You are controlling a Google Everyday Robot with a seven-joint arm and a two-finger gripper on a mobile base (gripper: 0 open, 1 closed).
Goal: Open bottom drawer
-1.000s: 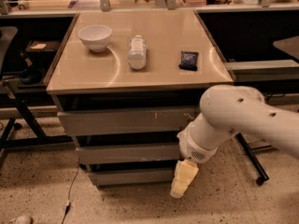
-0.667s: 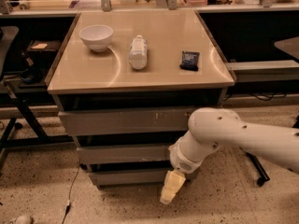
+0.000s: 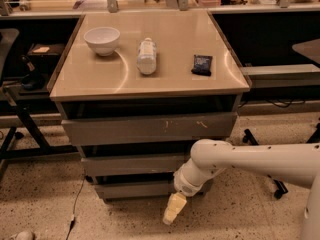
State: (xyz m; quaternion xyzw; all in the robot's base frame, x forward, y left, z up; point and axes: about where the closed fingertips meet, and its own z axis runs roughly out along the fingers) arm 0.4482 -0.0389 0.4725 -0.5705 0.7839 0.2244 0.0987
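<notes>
The bottom drawer (image 3: pixel 132 189) is the lowest, narrowest grey metal front of three under the beige table, and it looks shut. Above it are the middle front (image 3: pixel 132 164) and the widest front (image 3: pixel 145 129) with pale scratch marks. My gripper (image 3: pixel 172 211) hangs at the end of the white arm (image 3: pixel 240 161), pale yellow and pointing down to the left. It is just below and in front of the bottom drawer's right part, near the floor.
On the table top (image 3: pixel 170 79) stand a white bowl (image 3: pixel 102 39), a lying plastic bottle (image 3: pixel 147 55) and a dark packet (image 3: pixel 202 64). Chair legs and a cable are at the left, a wheeled base (image 3: pixel 272 186) at the right. The floor is speckled.
My arm and gripper have moved left and down along the front of the drawers, from the right side towards the bottom drawer's middle. The drawers have not moved.
</notes>
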